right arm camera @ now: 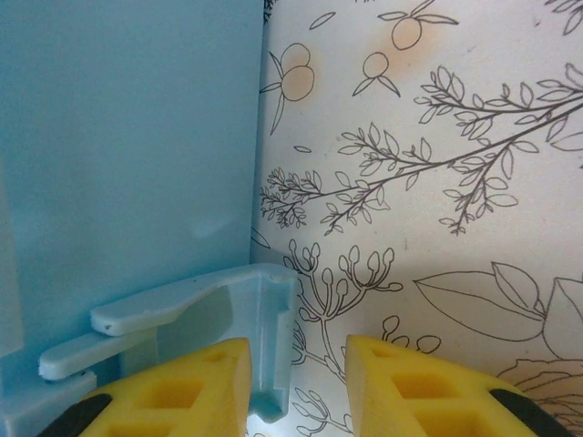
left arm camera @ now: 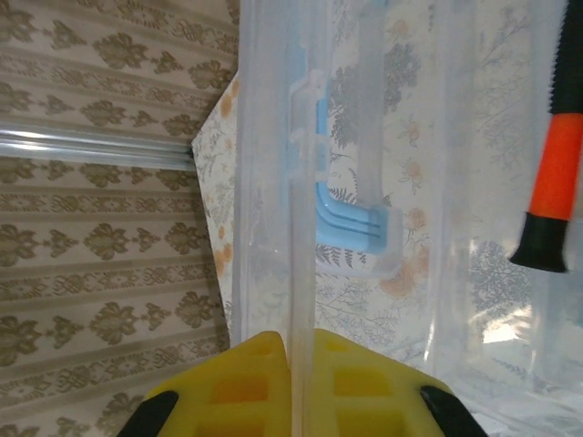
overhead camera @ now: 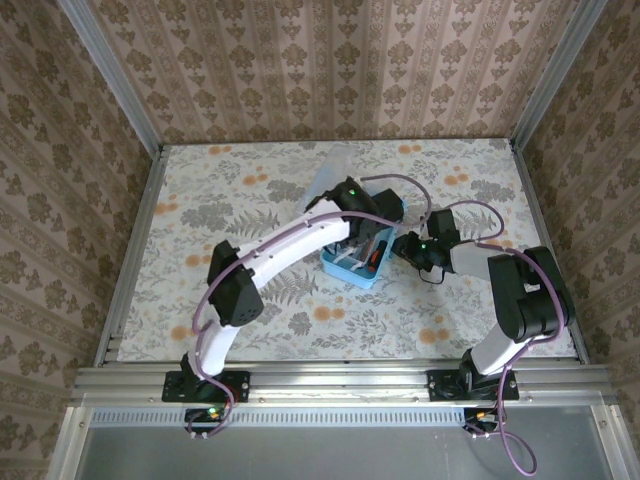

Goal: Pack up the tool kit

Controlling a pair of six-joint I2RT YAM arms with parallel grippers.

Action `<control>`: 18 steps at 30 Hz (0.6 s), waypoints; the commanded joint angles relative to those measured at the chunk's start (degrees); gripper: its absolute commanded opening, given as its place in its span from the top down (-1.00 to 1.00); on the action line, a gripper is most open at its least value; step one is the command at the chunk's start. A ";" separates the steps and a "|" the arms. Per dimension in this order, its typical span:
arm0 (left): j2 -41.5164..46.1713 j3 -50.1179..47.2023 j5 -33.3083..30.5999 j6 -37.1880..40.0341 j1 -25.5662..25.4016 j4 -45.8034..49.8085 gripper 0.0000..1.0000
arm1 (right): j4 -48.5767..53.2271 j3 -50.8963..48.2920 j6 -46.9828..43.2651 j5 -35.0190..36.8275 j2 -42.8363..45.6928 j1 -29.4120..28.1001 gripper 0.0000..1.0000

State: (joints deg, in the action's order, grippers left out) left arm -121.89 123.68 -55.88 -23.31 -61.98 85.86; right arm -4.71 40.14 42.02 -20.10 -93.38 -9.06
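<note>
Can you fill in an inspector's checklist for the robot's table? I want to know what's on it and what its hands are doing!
Surface: table covered with a flowery cloth.
Job's things: light-blue case standing open, clear lid lifted; orange-and-black screwdriver inside.
Clutter: nothing seen.
Grippers: left gripper shut on the lid's edge; right gripper open, its yellow pads either side of the blue handle, with a gap on one side.
Cables: purple cables run along both arms, looping near the case.
Surroundings: patterned walls on three sides, metal rail at the near edge.
</note>
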 commanded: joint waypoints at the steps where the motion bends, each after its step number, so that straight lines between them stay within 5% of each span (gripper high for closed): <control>1: -3.83 6.93 3.31 -4.15 -5.80 2.92 1.00 | -3.27 1.87 0.87 -1.43 -1.14 -0.96 0.31; 8: -8.81 14.29 5.37 -6.85 -9.99 6.65 1.00 | -2.94 1.46 0.52 -1.54 -0.53 -0.46 0.30; 18: -6.05 14.40 18.10 -3.42 -12.20 -2.59 1.00 | -2.83 0.99 0.26 -1.61 0.10 0.35 0.27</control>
State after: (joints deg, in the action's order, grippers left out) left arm -130.43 136.18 -47.59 -28.29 -72.25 88.27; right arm -5.52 40.14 42.24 -20.18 -93.49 -8.19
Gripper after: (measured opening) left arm 0.087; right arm 0.362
